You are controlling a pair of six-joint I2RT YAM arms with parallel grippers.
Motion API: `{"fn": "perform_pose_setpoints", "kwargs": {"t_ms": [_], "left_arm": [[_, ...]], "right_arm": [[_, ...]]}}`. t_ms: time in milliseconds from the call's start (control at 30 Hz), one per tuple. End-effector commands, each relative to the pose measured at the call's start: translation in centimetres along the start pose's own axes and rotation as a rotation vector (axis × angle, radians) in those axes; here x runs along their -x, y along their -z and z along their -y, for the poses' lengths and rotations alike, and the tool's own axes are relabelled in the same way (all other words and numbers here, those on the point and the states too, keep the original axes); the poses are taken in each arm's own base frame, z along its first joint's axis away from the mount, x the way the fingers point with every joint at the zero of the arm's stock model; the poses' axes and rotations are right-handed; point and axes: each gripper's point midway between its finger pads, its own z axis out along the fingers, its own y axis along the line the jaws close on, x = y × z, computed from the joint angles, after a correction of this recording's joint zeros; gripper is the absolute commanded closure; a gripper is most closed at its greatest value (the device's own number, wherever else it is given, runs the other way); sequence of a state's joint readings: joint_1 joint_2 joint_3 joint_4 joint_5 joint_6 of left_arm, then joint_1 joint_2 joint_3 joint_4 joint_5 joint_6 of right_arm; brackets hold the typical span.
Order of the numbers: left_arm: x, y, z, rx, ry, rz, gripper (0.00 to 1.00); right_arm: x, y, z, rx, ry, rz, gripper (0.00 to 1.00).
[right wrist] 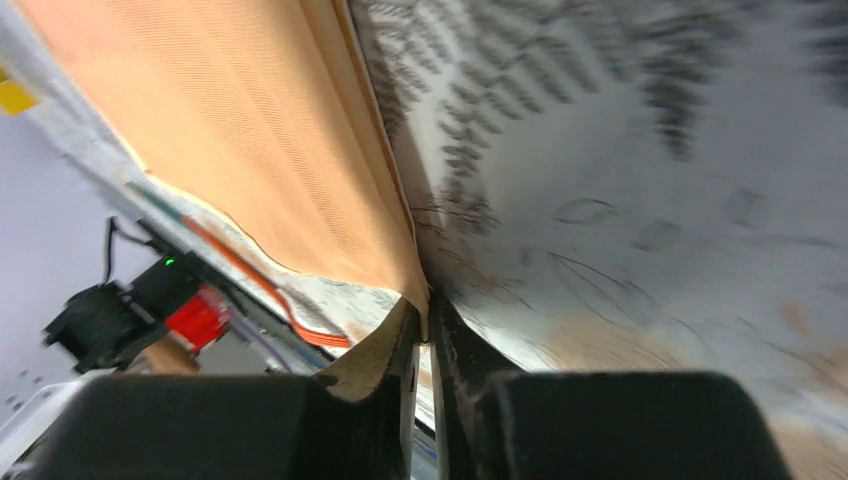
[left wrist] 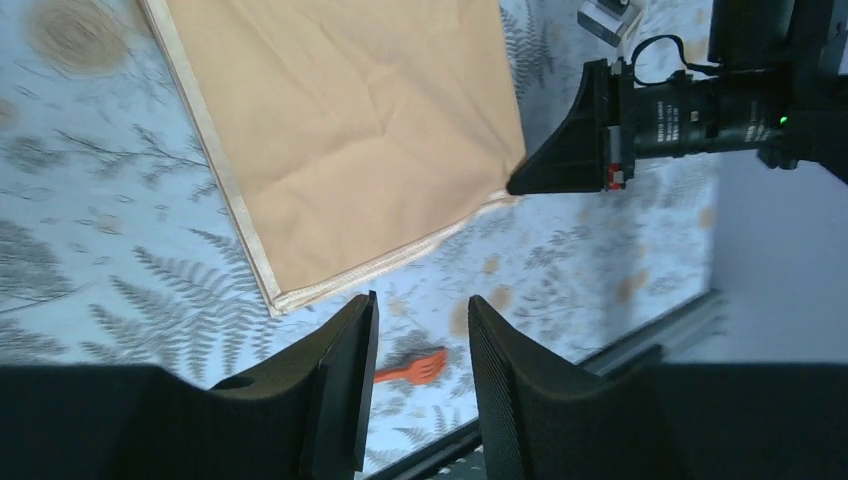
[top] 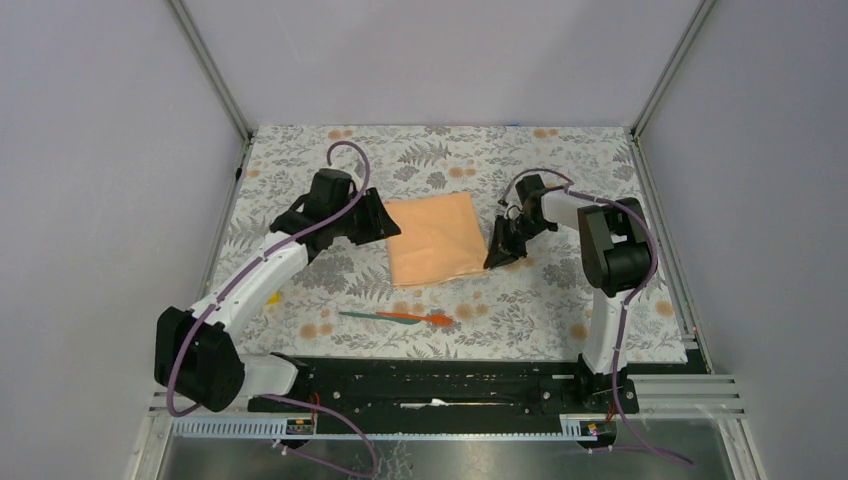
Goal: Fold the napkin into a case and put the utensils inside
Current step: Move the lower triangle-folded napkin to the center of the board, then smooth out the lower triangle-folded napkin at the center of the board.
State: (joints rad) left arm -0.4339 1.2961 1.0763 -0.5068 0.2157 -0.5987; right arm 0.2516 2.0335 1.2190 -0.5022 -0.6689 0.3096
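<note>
The peach-orange napkin (top: 435, 238) lies flat on the floral tablecloth (top: 560, 300); its near edge shows layered hems in the left wrist view (left wrist: 350, 140). My right gripper (top: 497, 258) is shut on the napkin's near right corner, with the cloth pinched between the jaws in the right wrist view (right wrist: 425, 312). My left gripper (top: 385, 228) is open and empty, just off the napkin's left edge (left wrist: 420, 300). The teal-green utensil (top: 360, 315) and the orange-red utensil (top: 425, 318) lie together on the tablecloth in front of the napkin. The orange fork head (left wrist: 412, 369) shows between my left fingers.
A small yellow block (top: 272, 298) lies on the tablecloth by the left arm. Grey walls and metal frame posts (top: 215, 75) close the back and sides. The black base rail (top: 430, 385) runs along the near edge.
</note>
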Motion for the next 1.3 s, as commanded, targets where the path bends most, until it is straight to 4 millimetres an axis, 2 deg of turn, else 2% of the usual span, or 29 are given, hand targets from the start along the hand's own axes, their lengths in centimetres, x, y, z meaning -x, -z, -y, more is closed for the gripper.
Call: {"fn": "perform_pose_setpoints", "kwargs": {"t_ms": [0,133,233,300,400,467,533,567,633,667,733,800,933,1100,1267], "left_arm": [[1.1,-1.2,3.5,-0.302,0.235,-0.019,0.56],[3.0,-2.9,3.7,-0.308,0.312,0.021,0.52],[4.8,-4.5,2.9,-0.260,0.342,0.082,0.51],[5.5,-6.4,1.8,-0.213,0.350,0.097,0.53],[6.1,-9.7,-0.2,-0.153,0.365,0.073,0.59],[6.8,-11.6,-1.6,-0.127,0.375,0.068,0.61],[7.5,-13.5,-2.9,-0.105,0.367,0.052,0.62],[7.9,-14.3,-3.3,-0.104,0.353,0.035,0.64],[8.2,-16.3,-4.5,-0.082,0.351,-0.020,0.70],[8.0,-17.3,-5.2,-0.073,0.353,-0.044,0.73],[8.4,-18.2,-6.4,-0.046,0.353,-0.035,0.77],[8.6,-18.6,-7.6,-0.024,0.363,-0.025,0.78],[8.7,-18.8,-9.1,-0.012,0.385,-0.016,0.80],[8.4,-19.1,-11.4,0.033,0.403,-0.003,0.80],[6.6,-20.2,-14.5,0.116,0.417,-0.037,0.80]], "right_arm": [[1.1,3.3,6.6,-0.437,0.093,0.022,0.75],[5.6,8.0,5.6,-0.595,0.160,0.183,0.44],[8.9,10.9,2.6,-0.587,0.196,0.322,0.34],[10.8,10.8,-0.9,-0.440,0.215,0.397,0.32],[13.7,8.8,-7.7,-0.072,0.236,0.483,0.31],[15.1,7.6,-10.2,0.097,0.212,0.493,0.30],[16.4,6.5,-11.8,0.211,0.183,0.469,0.31],[17.2,5.3,-11.8,0.242,0.160,0.446,0.32],[18.4,4.4,-12.4,0.302,0.136,0.428,0.37],[18.8,3.9,-12.5,0.328,0.112,0.422,0.43],[19.6,3.0,-12.6,0.361,0.094,0.411,0.54],[20.0,1.9,-12.2,0.378,0.072,0.392,0.60],[20.4,0.1,-10.5,0.361,0.049,0.377,0.60],[20.8,-1.4,-7.0,0.322,-0.010,0.375,0.60],[20.5,-1.8,-6.0,0.301,0.004,0.370,0.59]]}}
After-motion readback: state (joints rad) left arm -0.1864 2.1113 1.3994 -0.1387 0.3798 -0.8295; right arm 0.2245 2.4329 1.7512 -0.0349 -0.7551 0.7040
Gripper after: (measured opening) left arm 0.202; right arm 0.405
